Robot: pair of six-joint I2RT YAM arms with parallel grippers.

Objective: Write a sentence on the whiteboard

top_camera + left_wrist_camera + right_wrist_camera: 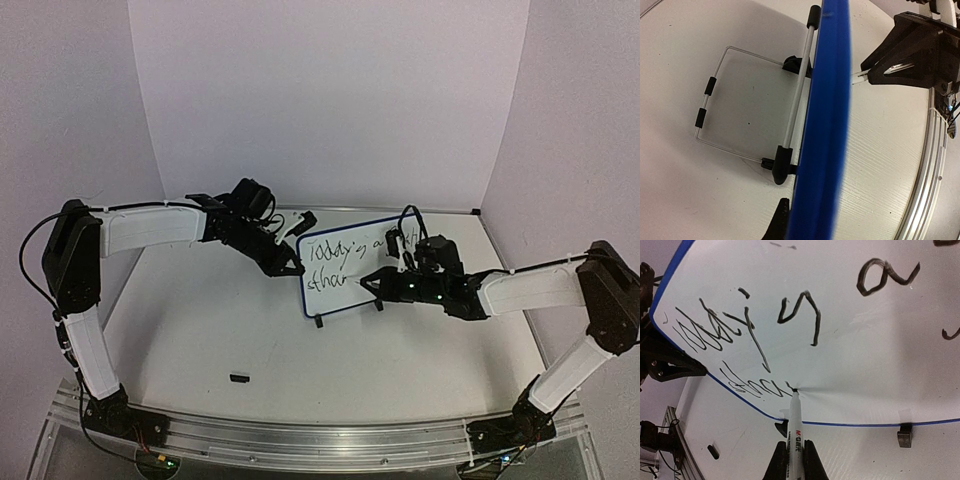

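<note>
The table (200, 320) is a flat white surface. Plain pale walls (330, 100) enclose it on three sides. An aluminium rail (300, 435) runs along the near edge and carries both arm bases. A small black item (238, 377) lies on the table near the rail, well apart from everything else.

The whiteboard (340, 297) stands near the middle of the table, toward the back. It rests on two black feet (904, 435) and is tilted back. The left wrist view shows a wire stand (747, 100) behind the blue rim.

The sentence (747, 327) occupies two lines. The upper line runs across the board. The lower line is short and sits at the board's left end.

The left gripper (288, 268) is closed on the whiteboard's left edge, with the rim between its fingers. The right gripper (795, 460) is clamped on a white marker (795, 425). The marker's black tip touches the board at the end of the lower line, just above the bottom rim.
</note>
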